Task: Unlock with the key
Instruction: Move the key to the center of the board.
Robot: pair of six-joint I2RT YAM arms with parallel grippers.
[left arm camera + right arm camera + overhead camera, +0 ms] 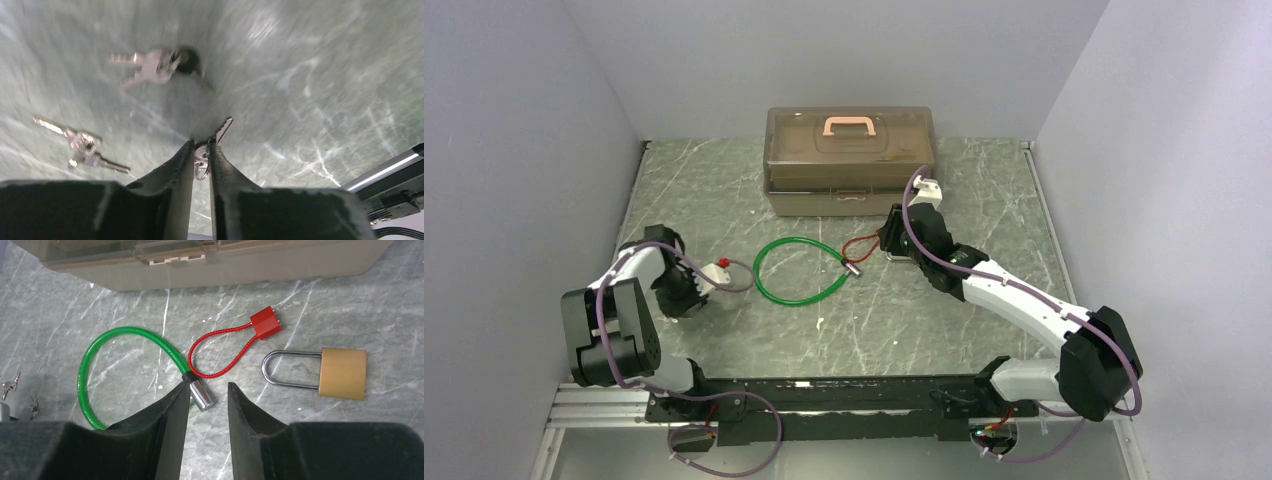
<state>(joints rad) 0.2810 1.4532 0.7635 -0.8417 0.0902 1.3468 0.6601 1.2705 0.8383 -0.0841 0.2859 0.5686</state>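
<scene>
From above, my left gripper (696,287) sits low at the left of the table (984,330) and my right gripper (890,238) is far across by the toolbox (851,160), with the green cable (799,272) looped between them. What the left carries is too small to make out from up here. My worry is the long trip across, where a jolt could shake a thin grip loose. On to the left wrist: the key (223,131) is right in my hand, its head and ring (201,167) between my fingers (175,170), which stand narrow around it. The toothed blade pokes out past the tips at a slant. I judge the hold to be at the very tips, so the key could swivel or slip, and a slanted blade will not meet a keyhole squarely. Two bunches of spare keys (150,64) lie on the table beyond, well apart from mine. Right wrist now: these fingers stand partly apart, holding nothing, with the cable's silver tip (202,395) in the gap. The padlock (342,373) lies flat off to the right, shackle shut, near the red tag (265,322) and within my reach. Unsteadied, it would likely skid when a key pushes in, and pinching the cable tip instead would waste the move. The key itself is nowhere near this hand.
</scene>
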